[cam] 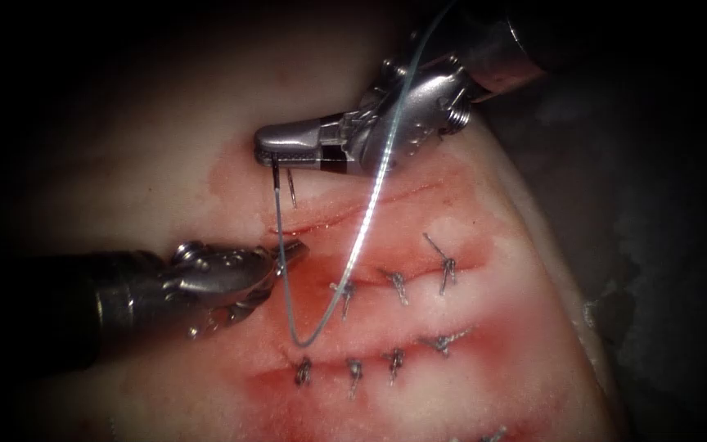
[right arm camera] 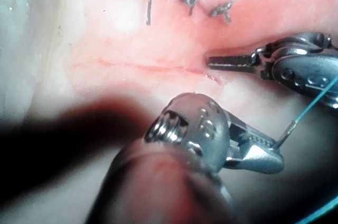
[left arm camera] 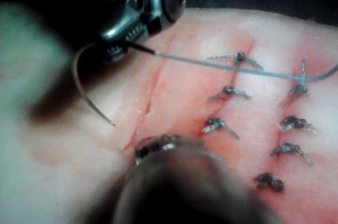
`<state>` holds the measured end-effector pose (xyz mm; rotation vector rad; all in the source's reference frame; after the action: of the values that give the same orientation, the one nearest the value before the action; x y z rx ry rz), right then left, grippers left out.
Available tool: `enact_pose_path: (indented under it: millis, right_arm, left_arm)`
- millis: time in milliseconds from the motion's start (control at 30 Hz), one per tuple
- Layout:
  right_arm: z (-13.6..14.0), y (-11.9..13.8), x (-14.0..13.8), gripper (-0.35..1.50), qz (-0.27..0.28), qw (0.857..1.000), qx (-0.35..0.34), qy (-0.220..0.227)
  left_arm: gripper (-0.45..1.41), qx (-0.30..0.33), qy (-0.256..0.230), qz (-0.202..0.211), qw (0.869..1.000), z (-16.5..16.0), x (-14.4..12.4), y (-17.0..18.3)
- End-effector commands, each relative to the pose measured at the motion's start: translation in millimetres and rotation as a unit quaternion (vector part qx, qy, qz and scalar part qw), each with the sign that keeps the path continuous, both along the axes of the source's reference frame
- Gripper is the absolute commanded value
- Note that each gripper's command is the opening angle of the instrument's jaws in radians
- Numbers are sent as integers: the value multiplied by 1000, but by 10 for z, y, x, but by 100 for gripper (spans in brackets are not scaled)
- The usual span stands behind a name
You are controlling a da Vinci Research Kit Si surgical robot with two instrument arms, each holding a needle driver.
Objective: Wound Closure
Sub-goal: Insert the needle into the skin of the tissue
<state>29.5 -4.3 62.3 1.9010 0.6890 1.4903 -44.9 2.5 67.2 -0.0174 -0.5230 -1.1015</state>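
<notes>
Right hand (cam: 267, 155), polished steel with ribbed jaw faces, clamped on the curved needle (left arm camera: 90, 94) at its tail end, right where the thread joins. Needle a thin dark arc, seen in the left wrist view sweeping away from the jaws to a fine point just above the pale tissue (cam: 165, 164), not buried in it. In the endoscope view, seen end-on as a short dark stub hanging under the jaw tips, above the open cut (cam: 321, 219).

Thread (cam: 362, 237) smooth, pale blue-grey, running from the needle's tail down in a long loop across the red-stained surface, then rising past the right tool's wrist.

Left hand (cam: 292, 254), same bright metal, jaws closed on nothing, tips lying at the left end of the cut, just beside the descending strand.

Cut a shallow, slightly wavy red line, edges unjoined. Below it in the endoscope view, two rows of finished stitches (cam: 394, 282), dark knots with short bristly cut ends, along two closed cuts. Red fluid (cam: 452, 327) soaked wetly into the glossy tissue around those rows.
</notes>
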Motion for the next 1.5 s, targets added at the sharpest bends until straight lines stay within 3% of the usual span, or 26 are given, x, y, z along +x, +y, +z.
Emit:
enact_pose_path:
  millis: [33, 1033, 1500]
  right_arm:
    - [3, -1, 8, -35, 0, 1000, -1, 2]
    - [-4, -3, 7, -35, 3, 1000, -25, 7]
    - [-28, -1, 11, -35, 2, 999, -39, 14]
  left_arm:
    - [-45, -1, -1, 0, 1000, 5, -6, 5]
    - [-45, -1, 0, 0, 1000, 6, -5, 4]
    - [-45, -1, 1, 0, 1000, 7, -5, 3]
